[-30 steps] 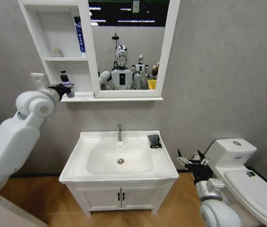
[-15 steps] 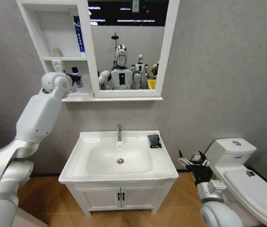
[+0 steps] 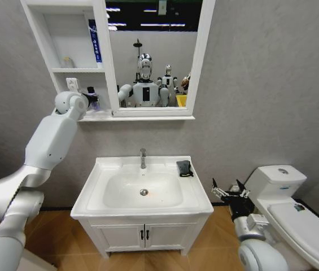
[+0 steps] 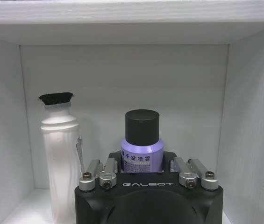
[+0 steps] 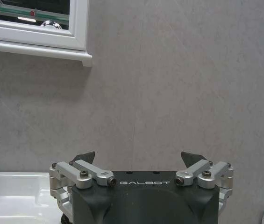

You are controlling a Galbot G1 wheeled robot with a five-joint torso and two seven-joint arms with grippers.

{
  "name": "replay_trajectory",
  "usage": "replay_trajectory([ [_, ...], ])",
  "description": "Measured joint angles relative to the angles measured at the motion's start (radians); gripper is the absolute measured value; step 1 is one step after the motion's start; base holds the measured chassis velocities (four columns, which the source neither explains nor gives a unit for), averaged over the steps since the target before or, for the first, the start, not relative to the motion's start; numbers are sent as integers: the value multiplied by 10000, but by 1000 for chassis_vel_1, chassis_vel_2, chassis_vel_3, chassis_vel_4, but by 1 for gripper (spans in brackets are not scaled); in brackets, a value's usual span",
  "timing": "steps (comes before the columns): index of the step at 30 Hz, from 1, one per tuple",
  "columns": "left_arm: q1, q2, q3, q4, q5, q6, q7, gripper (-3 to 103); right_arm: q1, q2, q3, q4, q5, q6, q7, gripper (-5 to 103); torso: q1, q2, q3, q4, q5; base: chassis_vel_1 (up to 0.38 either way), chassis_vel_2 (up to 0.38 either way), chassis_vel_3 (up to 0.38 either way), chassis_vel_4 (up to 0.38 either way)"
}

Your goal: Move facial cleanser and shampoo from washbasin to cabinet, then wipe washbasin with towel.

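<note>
Left gripper (image 3: 91,99) inside cabinet (image 3: 69,68) bottom shelf, fingers clamped on purple black-capped bottle (image 4: 142,140), upright for setting down beside white tube (image 4: 59,154) near shelf's left wall. Right gripper (image 3: 228,192) idle, jaws spread, beside washbasin (image 3: 142,192) right edge. Towel (image 3: 184,167) waits at washbasin back right corner.

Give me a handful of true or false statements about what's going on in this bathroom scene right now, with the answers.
1. The left gripper is inside the cabinet's bottom shelf, shut on a purple bottle. True.
2. The towel lies in the washbasin's bowl, over the drain. False: it lies on the back right rim, beside the tap.
3. A white tube stands beside the purple bottle. True.
4. The right gripper is shut on the towel. False: it is open and holds nothing, low beside the toilet.
</note>
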State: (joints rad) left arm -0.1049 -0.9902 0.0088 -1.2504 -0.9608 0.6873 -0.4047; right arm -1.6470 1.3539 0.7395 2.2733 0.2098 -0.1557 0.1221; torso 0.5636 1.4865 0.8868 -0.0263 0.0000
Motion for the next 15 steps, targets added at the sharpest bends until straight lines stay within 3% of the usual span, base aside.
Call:
replay_trajectory([
  [5,0,-42,-7,36,17,0,-29,40,-22,-24,76,3,75,-1,2,100,0,0,0,0,0,0,0,0,0],
  [8,0,-58,-7,8,17,-1,-64,44,-32,-23,78,7,92,-1,2,100,0,0,0,0,0,0,0,0,0],
  [13,0,-124,-4,48,90,-79,-115,66,2,-57,104,46,177,-2,2,100,-1,0,0,0,0,0,0,0,0],
  [14,0,-124,-4,48,90,-79,-115,66,2,-57,104,46,177,-2,2,100,-1,0,0,0,0,0,0,0,0],
  [15,-1,-132,-2,45,106,-103,-125,76,5,-86,153,63,235,-4,3,100,-1,0,0,0,0,0,0,0,0],
])
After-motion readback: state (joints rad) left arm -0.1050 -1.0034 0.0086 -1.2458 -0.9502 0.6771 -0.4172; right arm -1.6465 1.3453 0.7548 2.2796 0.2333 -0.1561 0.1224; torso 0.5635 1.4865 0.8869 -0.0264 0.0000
